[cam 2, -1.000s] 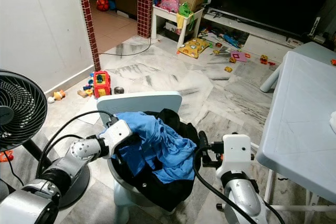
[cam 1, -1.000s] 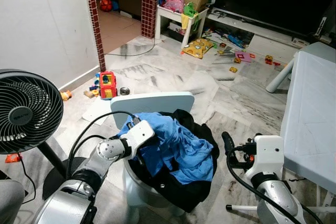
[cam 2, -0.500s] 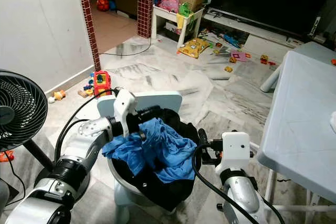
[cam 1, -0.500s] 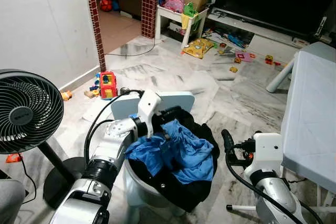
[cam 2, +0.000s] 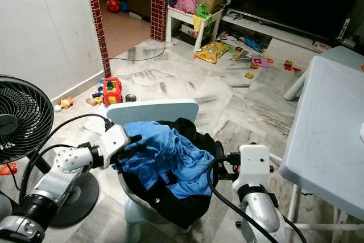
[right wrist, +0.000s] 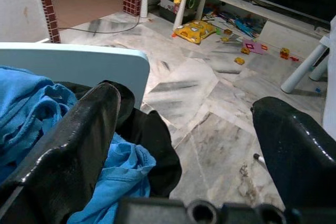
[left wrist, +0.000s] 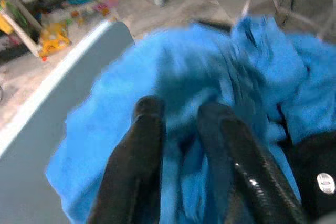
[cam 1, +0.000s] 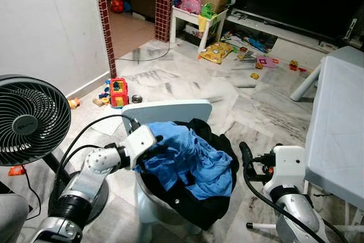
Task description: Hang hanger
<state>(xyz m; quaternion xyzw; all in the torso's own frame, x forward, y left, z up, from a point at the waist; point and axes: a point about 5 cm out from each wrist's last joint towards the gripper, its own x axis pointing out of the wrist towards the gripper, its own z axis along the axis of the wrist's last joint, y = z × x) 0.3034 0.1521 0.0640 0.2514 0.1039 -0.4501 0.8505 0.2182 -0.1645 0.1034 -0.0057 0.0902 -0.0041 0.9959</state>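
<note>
Left tool: your nearer arm, fingers slightly apart, tips pressed into the blue shirt at the pile's 9 o'clock edge. Right tool: spread wide, at 3 o'clock beside the chair. Hanger: cannot be made out, perhaps buried under clothes.

Head stereo pair looking down over shared clothes-heaped chair; wrist cameras close along each hand.

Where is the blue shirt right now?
The blue shirt is piled on black clothes on the pale chair, with the left claw at its left edge.
</note>
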